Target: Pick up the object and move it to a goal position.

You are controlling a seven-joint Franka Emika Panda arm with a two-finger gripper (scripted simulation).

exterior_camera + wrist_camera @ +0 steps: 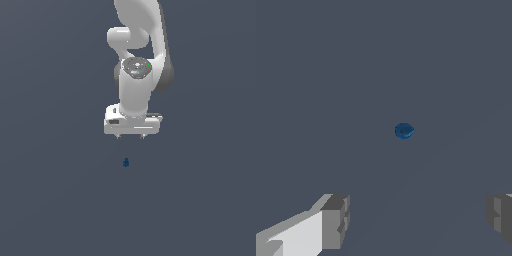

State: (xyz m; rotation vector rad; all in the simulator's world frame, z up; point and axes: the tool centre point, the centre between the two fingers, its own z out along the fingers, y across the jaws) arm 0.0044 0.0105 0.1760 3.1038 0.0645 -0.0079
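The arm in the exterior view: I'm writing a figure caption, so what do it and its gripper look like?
The arm is glossy white with rounded, tube-like links and dark grey bands at the joints. One joint carries a round grey cap with small coloured dots. The gripper has a flat, boxy white body with a dark marking; its fingers are white with blocky grey pads. No cables show.

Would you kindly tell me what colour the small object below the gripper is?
The object is dark blue, clearest in the wrist view.
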